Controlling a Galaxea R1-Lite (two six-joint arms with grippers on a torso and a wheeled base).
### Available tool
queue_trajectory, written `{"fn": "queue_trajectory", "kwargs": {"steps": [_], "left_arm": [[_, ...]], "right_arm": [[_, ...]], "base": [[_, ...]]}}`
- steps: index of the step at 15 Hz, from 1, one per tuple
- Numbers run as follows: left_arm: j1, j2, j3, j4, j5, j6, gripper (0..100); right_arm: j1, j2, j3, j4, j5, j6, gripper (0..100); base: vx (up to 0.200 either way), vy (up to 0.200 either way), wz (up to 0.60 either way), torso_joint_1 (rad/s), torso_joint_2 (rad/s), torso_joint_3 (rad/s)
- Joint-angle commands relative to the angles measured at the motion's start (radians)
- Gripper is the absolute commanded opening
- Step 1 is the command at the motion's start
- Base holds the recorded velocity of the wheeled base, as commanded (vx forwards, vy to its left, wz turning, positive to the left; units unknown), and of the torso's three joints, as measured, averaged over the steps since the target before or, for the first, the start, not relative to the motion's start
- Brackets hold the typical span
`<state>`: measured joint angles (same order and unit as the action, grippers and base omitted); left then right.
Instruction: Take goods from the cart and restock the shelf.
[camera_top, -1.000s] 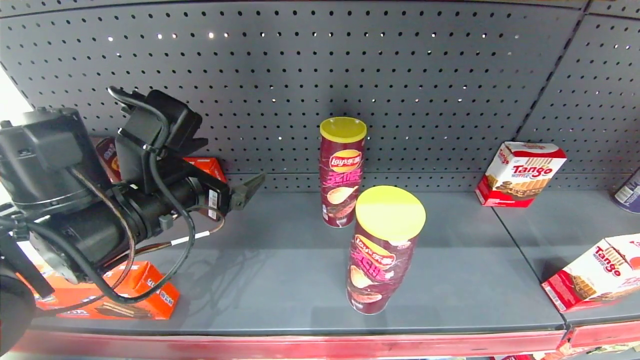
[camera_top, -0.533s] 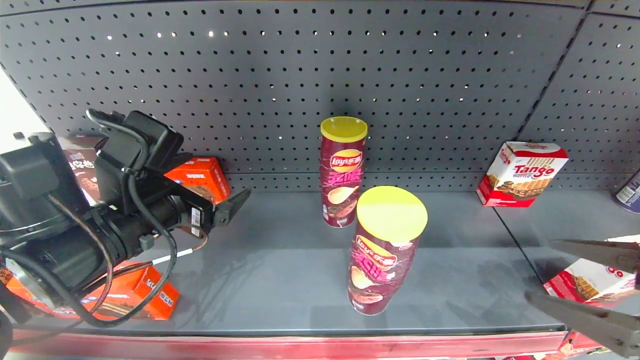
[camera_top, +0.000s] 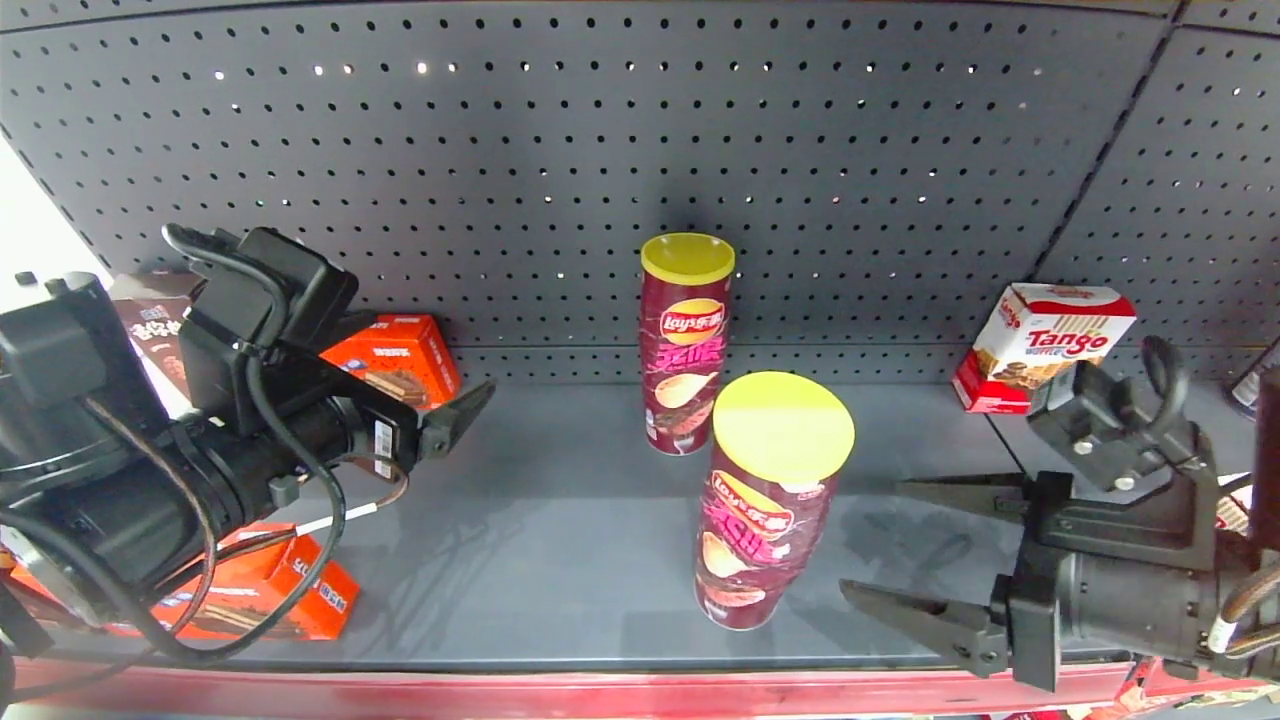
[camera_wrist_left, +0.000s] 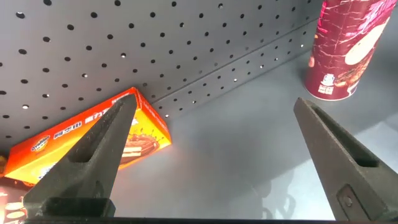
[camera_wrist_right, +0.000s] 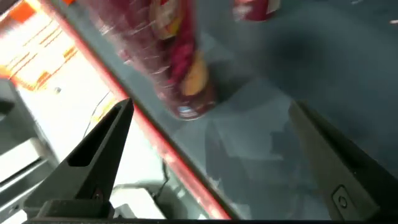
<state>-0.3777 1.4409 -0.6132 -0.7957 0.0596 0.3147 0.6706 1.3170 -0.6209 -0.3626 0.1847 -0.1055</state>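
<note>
Two maroon chip cans with yellow lids stand upright on the grey shelf (camera_top: 560, 540). The back can (camera_top: 686, 345) is near the pegboard and the front can (camera_top: 765, 510) is close to the shelf edge. My right gripper (camera_top: 872, 538) is open, just right of the front can and level with its lower half, not touching it. In the right wrist view the front can (camera_wrist_right: 177, 62) lies ahead of the open right gripper (camera_wrist_right: 211, 106). My left gripper (camera_top: 470, 400) hovers open and empty over the shelf's left part. The left wrist view has the gripper (camera_wrist_left: 211, 109) between an orange box (camera_wrist_left: 87, 140) and the back can (camera_wrist_left: 342, 50).
Orange boxes lie at the back left (camera_top: 400, 355) and front left (camera_top: 250, 590), with a brown box (camera_top: 150, 320) behind the left arm. A wafer box (camera_top: 1045, 345) leans on the pegboard at the right. A red lip (camera_top: 600, 690) runs along the shelf front.
The right gripper has come in from the right and moved left up to the front can. The left arm has drawn back to the left and slightly lower. The cans have not moved.
</note>
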Motion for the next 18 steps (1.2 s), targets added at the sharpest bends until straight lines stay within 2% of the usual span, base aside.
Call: {"fn": "queue_trajectory", "kwargs": {"steps": [1,9,11,18], "left_arm": [[0.002,0.003,0.003,0.0,0.0,0.0,100],[0.002,0.003,0.001,-0.002,0.0,0.0,100],[0.022,0.0,0.007,-0.003,0.0,0.0,100],[0.023,-0.002,0.012,-0.017,-0.006,0.0,100]], "right_arm": [[0.049,0.068,-0.007,-0.003,-0.014,0.0,100],[0.05,0.149,-0.059,-0.004,-0.028,0.0,100],[0.044,0.18,-0.073,-0.006,-0.057,0.001,100],[-0.02,0.208,-0.091,-0.006,-0.08,0.001,100]], "base": [[0.0,0.0,0.0,0.0,0.0,0.0],[0.0,0.0,0.0,0.0,0.0,0.0],[0.0,0.0,0.0,0.0,0.0,0.0],[0.0,0.0,0.0,0.0,0.0,0.0]]}}
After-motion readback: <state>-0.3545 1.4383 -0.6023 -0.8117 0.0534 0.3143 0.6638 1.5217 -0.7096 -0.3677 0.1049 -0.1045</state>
